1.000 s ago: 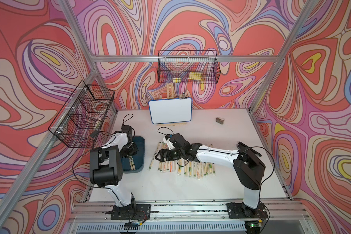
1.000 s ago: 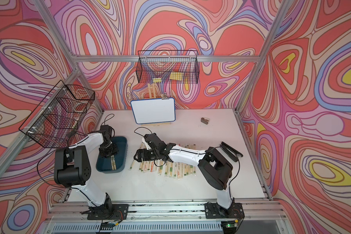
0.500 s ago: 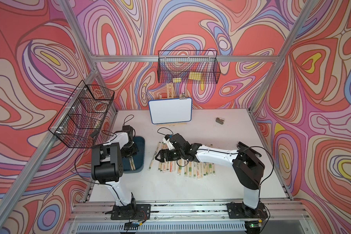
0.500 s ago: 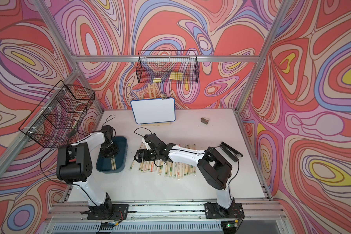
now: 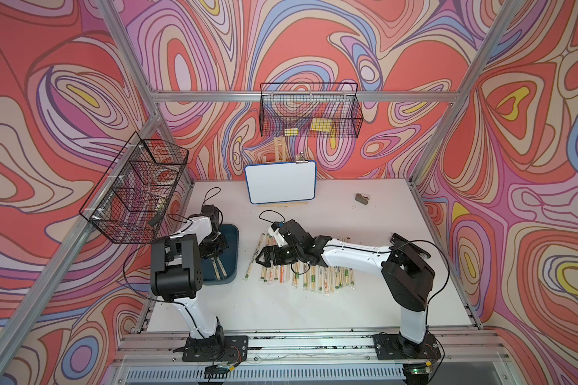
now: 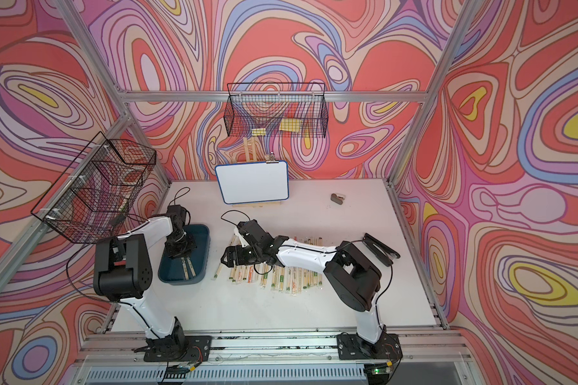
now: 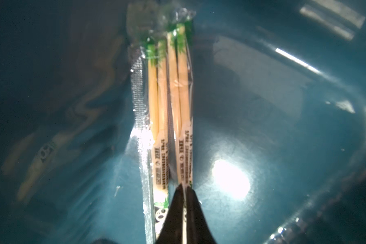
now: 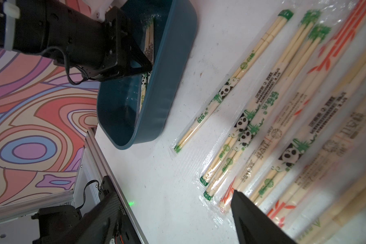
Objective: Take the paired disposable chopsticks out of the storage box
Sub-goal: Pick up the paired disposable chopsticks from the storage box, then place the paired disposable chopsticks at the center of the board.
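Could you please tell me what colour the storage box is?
Dark teal-blue storage box, best in the right wrist view.

Both top views: high at the front, angled down toward the back wall, whole white tabletop (image 5: 281,310) seen from far. Left wrist: very close, inside shallow dark teal plastic storage box (image 7: 283,105), looking along clear-sleeved pale bamboo chopstick pairs (image 7: 179,95). Right wrist: low over tabletop, facing the same box.

chopstick sleeves (image 8: 224,93): green Chinese print, illegible | black plate (image 8: 123,208): "JG25…", partly legible
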{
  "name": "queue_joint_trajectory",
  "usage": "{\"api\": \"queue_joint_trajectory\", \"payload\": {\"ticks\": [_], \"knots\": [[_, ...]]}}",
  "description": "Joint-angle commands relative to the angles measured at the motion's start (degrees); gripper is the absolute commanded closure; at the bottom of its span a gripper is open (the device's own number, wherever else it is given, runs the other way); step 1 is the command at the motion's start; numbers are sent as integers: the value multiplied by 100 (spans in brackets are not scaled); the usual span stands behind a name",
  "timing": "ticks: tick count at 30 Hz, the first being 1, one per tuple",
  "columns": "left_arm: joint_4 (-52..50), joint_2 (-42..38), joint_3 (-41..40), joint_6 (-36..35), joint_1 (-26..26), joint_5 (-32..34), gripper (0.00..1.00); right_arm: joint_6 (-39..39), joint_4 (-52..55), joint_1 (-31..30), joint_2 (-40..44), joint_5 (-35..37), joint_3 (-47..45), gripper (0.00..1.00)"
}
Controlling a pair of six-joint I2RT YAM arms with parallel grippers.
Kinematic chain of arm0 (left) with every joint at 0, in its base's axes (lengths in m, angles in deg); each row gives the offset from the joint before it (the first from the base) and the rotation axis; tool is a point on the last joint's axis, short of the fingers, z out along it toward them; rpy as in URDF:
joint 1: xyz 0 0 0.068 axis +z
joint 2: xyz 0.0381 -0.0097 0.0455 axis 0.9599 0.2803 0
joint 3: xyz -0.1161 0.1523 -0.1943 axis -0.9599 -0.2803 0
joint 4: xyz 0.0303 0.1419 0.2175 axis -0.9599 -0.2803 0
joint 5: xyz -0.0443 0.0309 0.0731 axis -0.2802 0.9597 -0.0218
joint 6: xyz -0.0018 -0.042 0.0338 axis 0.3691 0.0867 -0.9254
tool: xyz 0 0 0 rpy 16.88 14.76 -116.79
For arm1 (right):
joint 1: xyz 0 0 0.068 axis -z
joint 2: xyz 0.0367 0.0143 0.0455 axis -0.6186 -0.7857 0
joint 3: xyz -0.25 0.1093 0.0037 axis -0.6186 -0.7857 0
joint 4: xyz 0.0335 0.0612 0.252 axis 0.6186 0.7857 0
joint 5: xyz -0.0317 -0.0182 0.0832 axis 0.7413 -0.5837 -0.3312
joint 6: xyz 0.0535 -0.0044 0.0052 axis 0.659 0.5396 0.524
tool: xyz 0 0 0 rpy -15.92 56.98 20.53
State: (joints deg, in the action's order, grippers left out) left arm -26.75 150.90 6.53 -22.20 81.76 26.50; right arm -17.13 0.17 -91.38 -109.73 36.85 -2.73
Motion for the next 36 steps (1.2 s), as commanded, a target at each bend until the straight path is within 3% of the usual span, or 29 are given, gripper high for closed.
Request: {"api": "queue_joint_trajectory", "payload": {"ticks": [1, 36], "knots": [[-5, 24, -8, -58, 49, -123, 100, -64, -65, 24, -84, -36, 119, 11], [-339, -1191, 182, -198, 16, -775, 100, -65, 8, 25, -126, -36, 209, 11]]}}
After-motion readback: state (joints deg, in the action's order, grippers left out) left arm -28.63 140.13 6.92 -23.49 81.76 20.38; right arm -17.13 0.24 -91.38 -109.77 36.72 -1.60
